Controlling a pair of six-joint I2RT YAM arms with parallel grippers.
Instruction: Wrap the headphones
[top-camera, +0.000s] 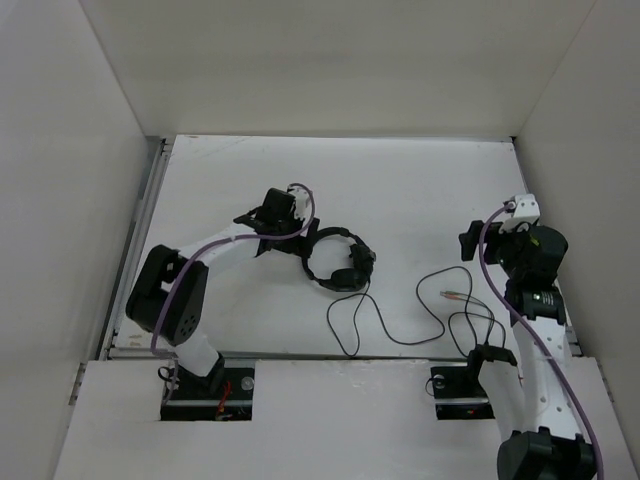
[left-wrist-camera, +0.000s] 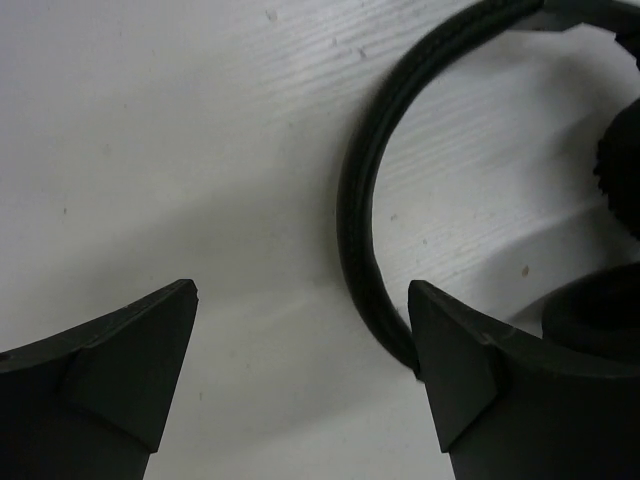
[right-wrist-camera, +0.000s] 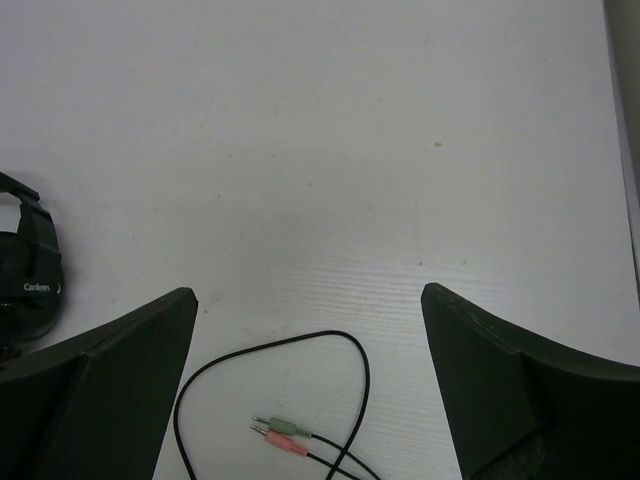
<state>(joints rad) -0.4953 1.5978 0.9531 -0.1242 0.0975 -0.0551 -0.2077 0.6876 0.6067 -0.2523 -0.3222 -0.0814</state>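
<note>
**Near to far.** The headphones' thin dark cable (top-camera: 400, 322) trails in loose loops over the white table (top-camera: 400, 190), nearer the arm bases than the headphones (top-camera: 335, 262) and to their right. It ends in paired plugs (right-wrist-camera: 285, 428), one green and one pink. The right gripper (right-wrist-camera: 308, 295) hangs just beyond the plugs, well to the right of the headphones, fingers spread wide and holding nothing. The headphones lie flat near mid-table. The left gripper (left-wrist-camera: 302, 300) is at their far-left side, fingers spread. The headband (left-wrist-camera: 360, 200) runs between them, close against one fingertip, not pinched.
</note>
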